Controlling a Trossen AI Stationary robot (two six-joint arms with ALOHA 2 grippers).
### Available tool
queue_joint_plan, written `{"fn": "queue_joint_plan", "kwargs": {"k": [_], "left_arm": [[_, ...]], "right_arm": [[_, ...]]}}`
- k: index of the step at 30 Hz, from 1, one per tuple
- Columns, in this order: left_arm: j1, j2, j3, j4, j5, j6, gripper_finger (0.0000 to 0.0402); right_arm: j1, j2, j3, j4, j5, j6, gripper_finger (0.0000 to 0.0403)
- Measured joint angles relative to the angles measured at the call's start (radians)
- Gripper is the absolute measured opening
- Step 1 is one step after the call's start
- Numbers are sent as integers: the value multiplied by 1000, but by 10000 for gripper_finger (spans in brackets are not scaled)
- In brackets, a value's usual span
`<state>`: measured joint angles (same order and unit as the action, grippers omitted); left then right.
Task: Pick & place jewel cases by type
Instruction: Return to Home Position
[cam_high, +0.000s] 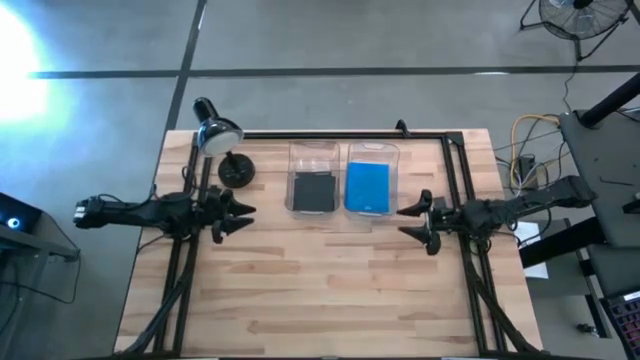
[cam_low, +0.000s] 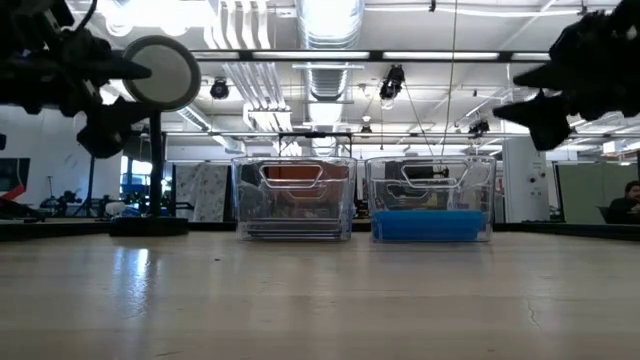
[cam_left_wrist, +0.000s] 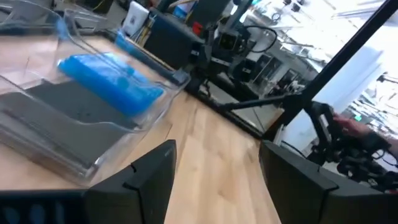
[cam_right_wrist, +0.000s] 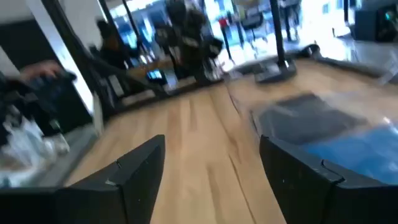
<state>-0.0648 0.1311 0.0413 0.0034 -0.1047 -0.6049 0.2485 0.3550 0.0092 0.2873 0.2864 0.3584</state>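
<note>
Two clear bins stand side by side at the table's far middle. The left bin (cam_high: 313, 178) holds dark grey jewel cases (cam_high: 314, 191); the right bin (cam_high: 369, 178) holds bright blue jewel cases (cam_high: 367, 187). My left gripper (cam_high: 243, 218) hovers open at the table's left, pointing level toward the bins, with nothing between its fingers (cam_left_wrist: 149, 186). My right gripper (cam_high: 410, 222) hovers open at the table's right, pointing level toward the bins, with nothing between its fingers (cam_right_wrist: 140, 174). The low view shows the blue stack (cam_low: 430, 225) lying flat on its bin's floor.
A black desk lamp (cam_high: 222, 140) stands on its round base (cam_high: 237, 171) at the far left, just left of the bins. A black rail frame (cam_high: 330, 133) runs along the far edge and down both sides. Bare wood lies between the grippers and toward the near edge.
</note>
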Motion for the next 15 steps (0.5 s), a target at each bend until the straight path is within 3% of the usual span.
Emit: {"fn": "queue_joint_plan", "kwargs": {"k": [6,15], "left_arm": [[-6,-104,-31,21,26,-2,213],[7,-130,-33,67,23,-6,213]], "right_arm": [[0,-81,0,-239,0,-1,249],[-1,-304,1,-237,2,-4,256]]}}
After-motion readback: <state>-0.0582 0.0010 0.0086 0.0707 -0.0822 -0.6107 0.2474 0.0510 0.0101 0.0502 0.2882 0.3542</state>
